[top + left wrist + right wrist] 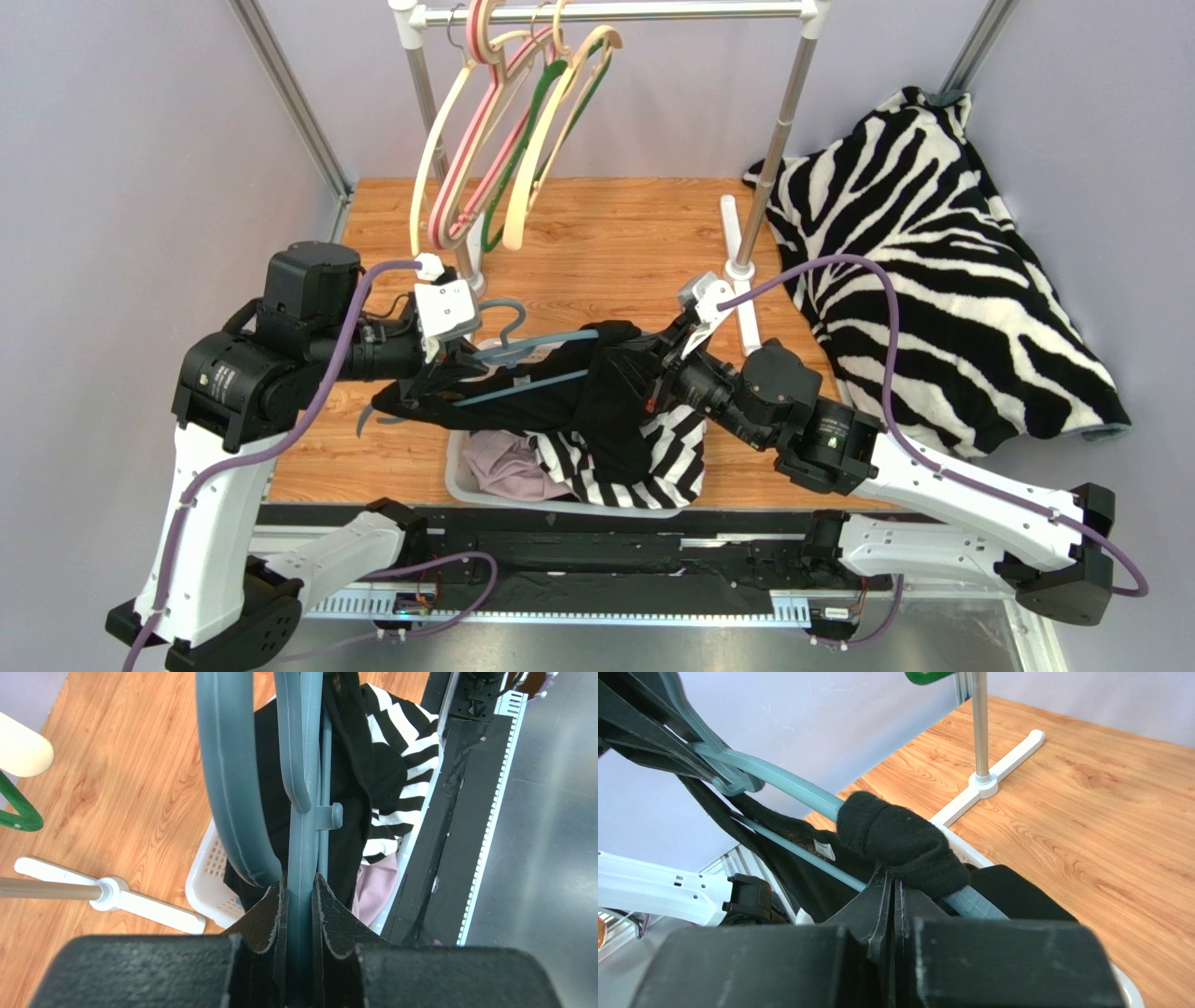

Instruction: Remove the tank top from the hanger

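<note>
L claw [300, 890] clamped on hanger [231, 777] neck. R claw [896, 885] pinched shut on top [899, 840] strap. Top hangs on hanger above basket [207, 875]. Basket holds striped cloth [403, 749] + pink cloth [368, 892].

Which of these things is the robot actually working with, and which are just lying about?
In the job: black fabric tank top, grey-blue plastic hanger, left gripper, right gripper.
Lying about: zebra-striped blanket, white plastic basket of clothes, empty coloured hangers on the rail.
</note>
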Robot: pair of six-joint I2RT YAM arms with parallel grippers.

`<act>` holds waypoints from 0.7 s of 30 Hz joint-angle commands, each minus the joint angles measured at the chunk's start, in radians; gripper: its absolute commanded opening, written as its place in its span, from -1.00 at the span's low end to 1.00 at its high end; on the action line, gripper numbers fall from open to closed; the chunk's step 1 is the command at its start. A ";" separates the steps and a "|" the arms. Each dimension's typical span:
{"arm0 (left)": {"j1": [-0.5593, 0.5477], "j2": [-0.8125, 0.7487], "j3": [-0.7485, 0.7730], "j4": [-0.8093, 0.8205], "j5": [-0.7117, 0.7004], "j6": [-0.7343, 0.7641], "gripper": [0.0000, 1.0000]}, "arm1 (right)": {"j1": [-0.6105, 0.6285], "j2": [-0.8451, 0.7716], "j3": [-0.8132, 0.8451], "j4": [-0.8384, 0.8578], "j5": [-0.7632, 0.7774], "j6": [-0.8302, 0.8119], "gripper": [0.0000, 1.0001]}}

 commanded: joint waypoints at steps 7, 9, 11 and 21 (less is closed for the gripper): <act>0.006 -0.006 -0.006 0.023 0.014 -0.011 -1.00 | -0.043 -0.154 0.109 -0.038 0.185 -0.117 -1.00; 0.006 -0.006 -0.002 0.021 0.015 -0.011 -1.00 | -0.095 -0.166 0.111 -0.070 0.190 -0.106 -1.00; 0.008 -0.006 0.001 0.018 0.015 -0.009 -1.00 | -0.135 -0.178 0.114 -0.110 0.188 -0.089 -1.00; 0.009 -0.010 0.003 0.009 0.020 -0.006 -1.00 | -0.387 -0.232 0.086 -0.204 0.112 -0.017 -1.00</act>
